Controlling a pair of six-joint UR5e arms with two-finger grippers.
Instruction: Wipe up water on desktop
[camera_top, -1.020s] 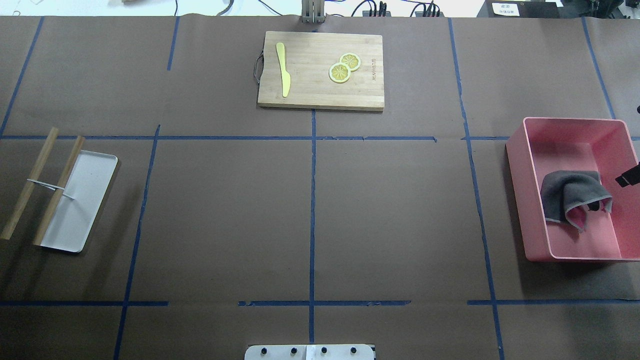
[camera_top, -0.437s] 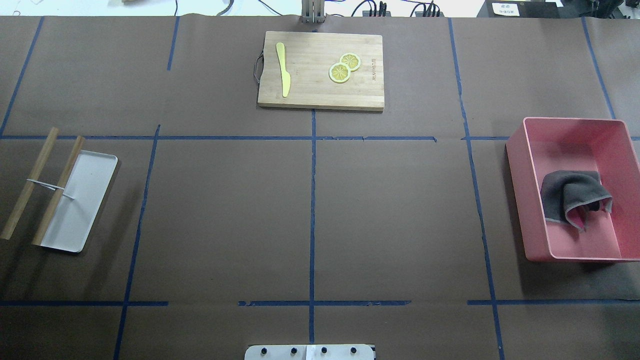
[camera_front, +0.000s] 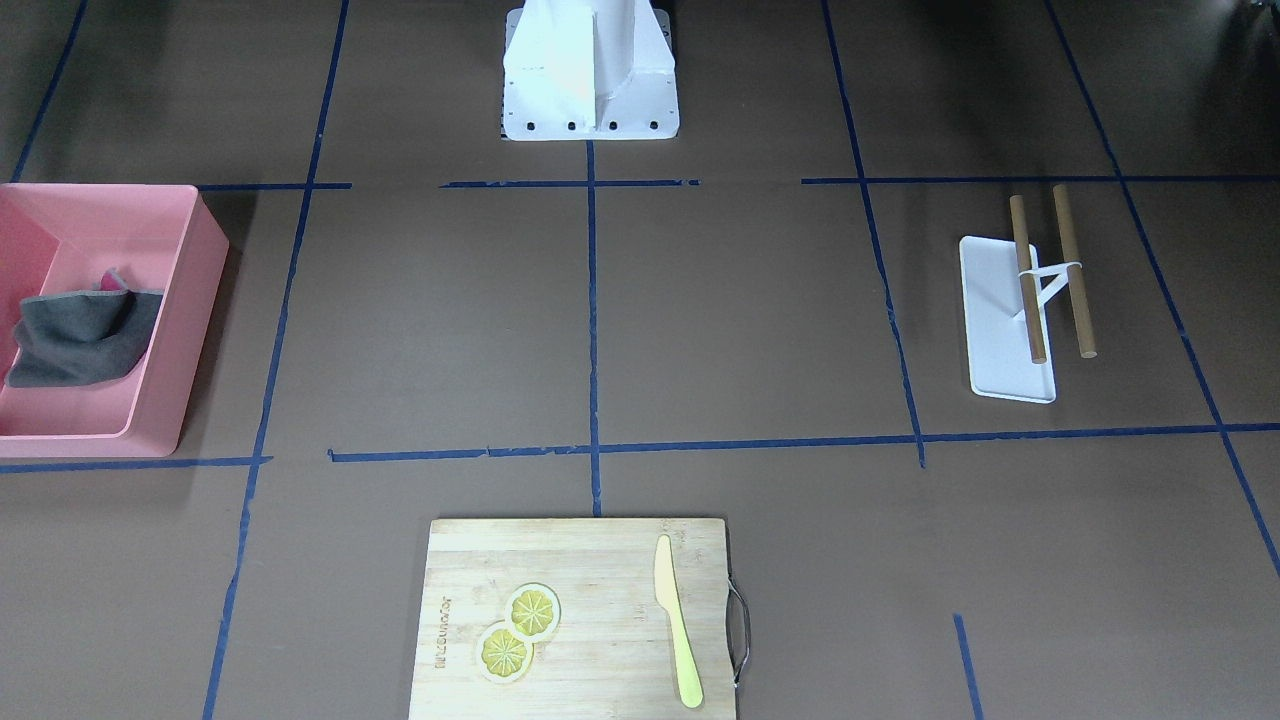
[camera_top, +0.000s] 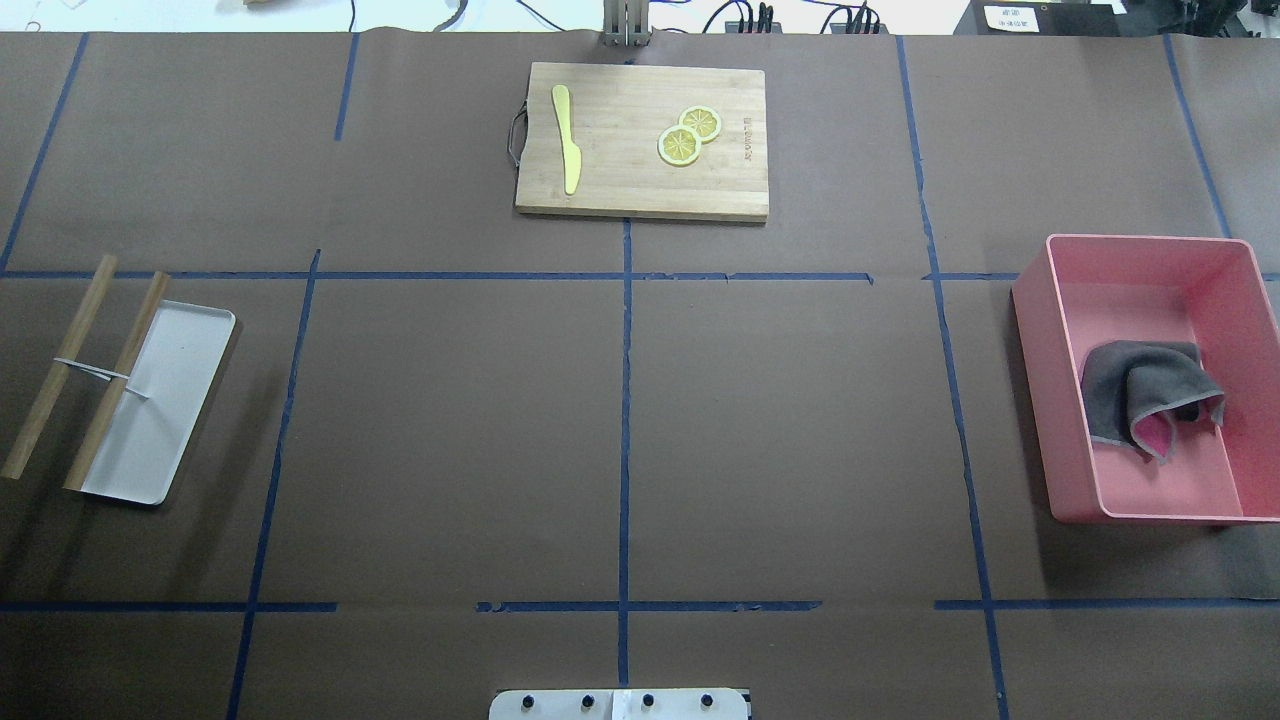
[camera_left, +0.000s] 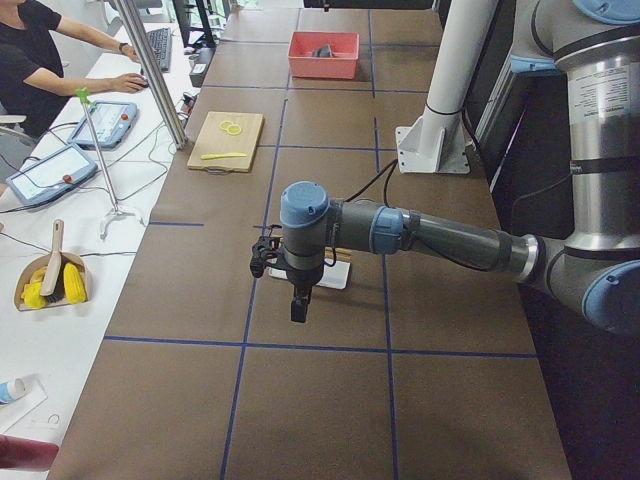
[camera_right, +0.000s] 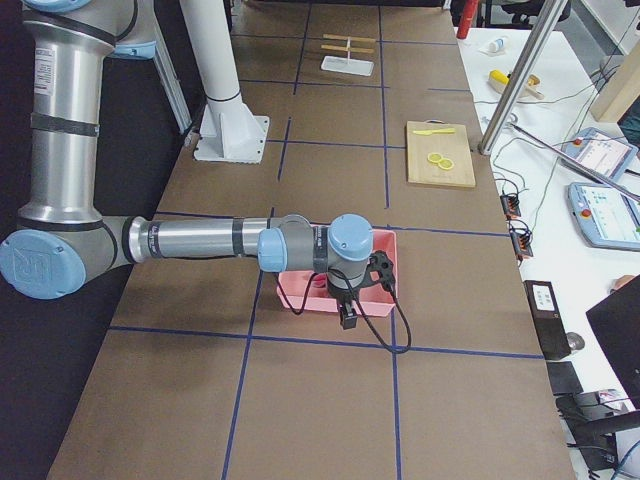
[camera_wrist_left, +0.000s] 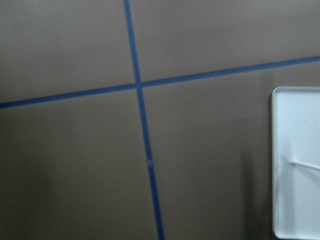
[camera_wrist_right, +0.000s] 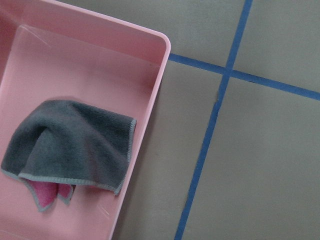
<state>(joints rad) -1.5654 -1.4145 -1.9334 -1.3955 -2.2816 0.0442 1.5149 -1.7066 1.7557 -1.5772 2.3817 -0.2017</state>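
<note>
The desktop (camera_top: 780, 420) is a flat brown surface with a grid of blue tape lines; I see no water on it. A grey cloth (camera_top: 1140, 395) lies crumpled in a pink bin (camera_top: 1030, 330) at the right; it also shows in the right wrist view (camera_wrist_right: 70, 145) and the front view (camera_front: 80, 335). My right gripper (camera_right: 348, 318) hangs beside the bin's outer end. My left gripper (camera_left: 298, 305) hangs over the desktop beside a white tray (camera_left: 335, 275). Both show only in side views, so I cannot tell if they are open or shut.
A bamboo cutting board (camera_top: 640, 175) with two lemon slices (camera_top: 688, 135) and a yellow knife (camera_top: 567, 135) lies at the far middle. The white tray (camera_top: 170, 400) with two wooden rods (camera_top: 60, 365) is at the left. An operator (camera_left: 40, 60) sits beyond the table.
The right gripper's tip, seen over the pink bin at the overhead view's right edge one second ago, has moved out of that view. The cloth and bin have not moved.
</note>
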